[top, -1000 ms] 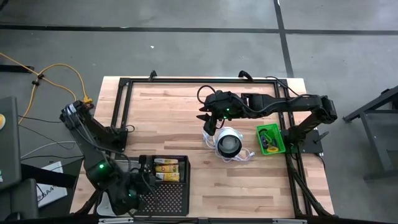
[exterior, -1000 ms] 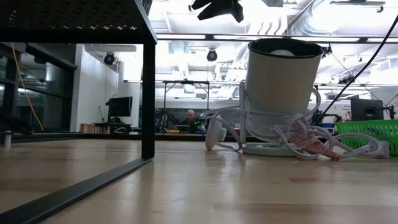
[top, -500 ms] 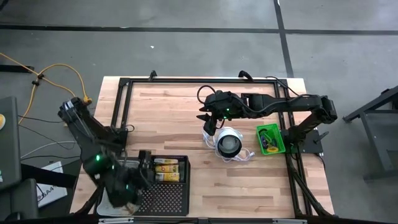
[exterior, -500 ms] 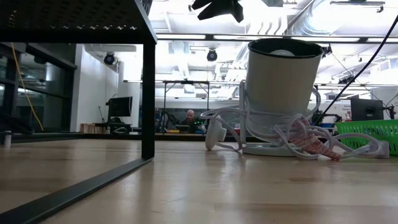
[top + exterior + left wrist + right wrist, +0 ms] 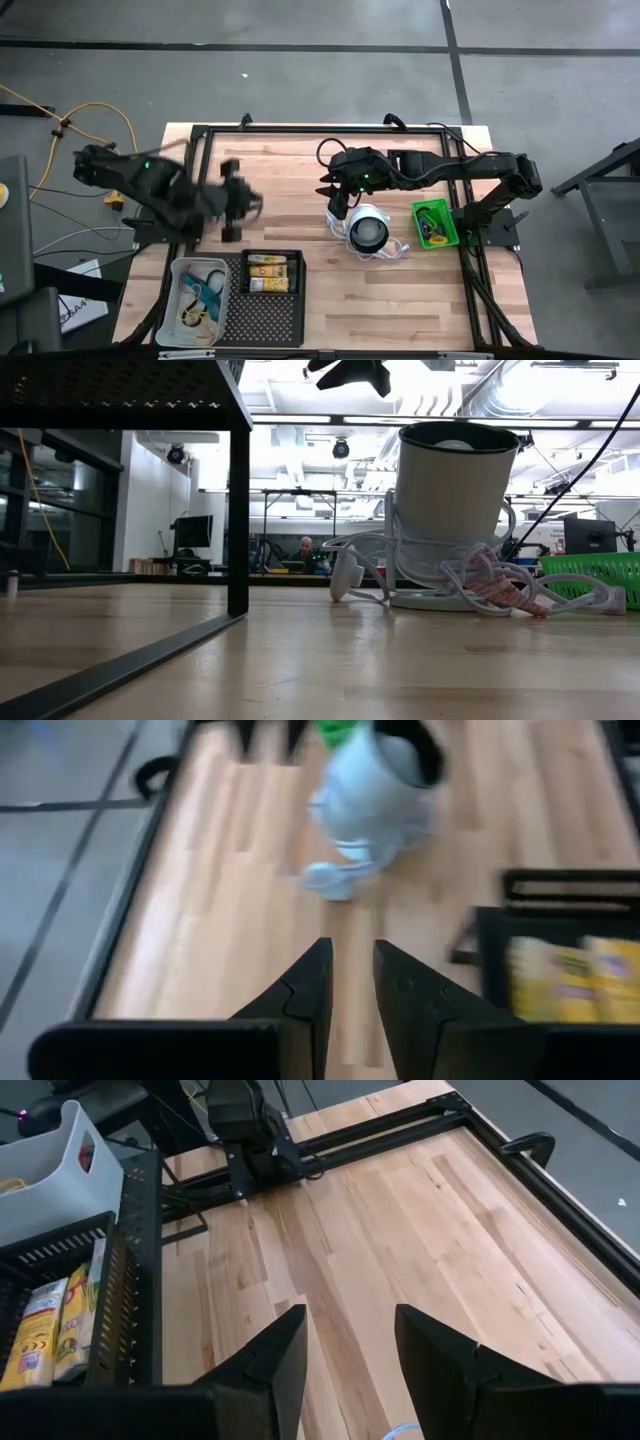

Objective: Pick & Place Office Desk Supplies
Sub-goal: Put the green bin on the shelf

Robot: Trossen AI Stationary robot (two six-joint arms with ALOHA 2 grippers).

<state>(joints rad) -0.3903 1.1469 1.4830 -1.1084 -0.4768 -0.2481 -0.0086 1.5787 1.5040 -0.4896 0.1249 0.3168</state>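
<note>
Three yellow-and-white packs in black tray, left gripper apart (nothing between fingers)

Bare wood lies open across the middle of the table, between the left gripper and the right gripper; the white-and-black round object with its trailing white cord blocks the right-centre; the black tray and clear tray fill the near-left edge; the green tray stands just beside the cord; a black frame rims the work area.
</note>
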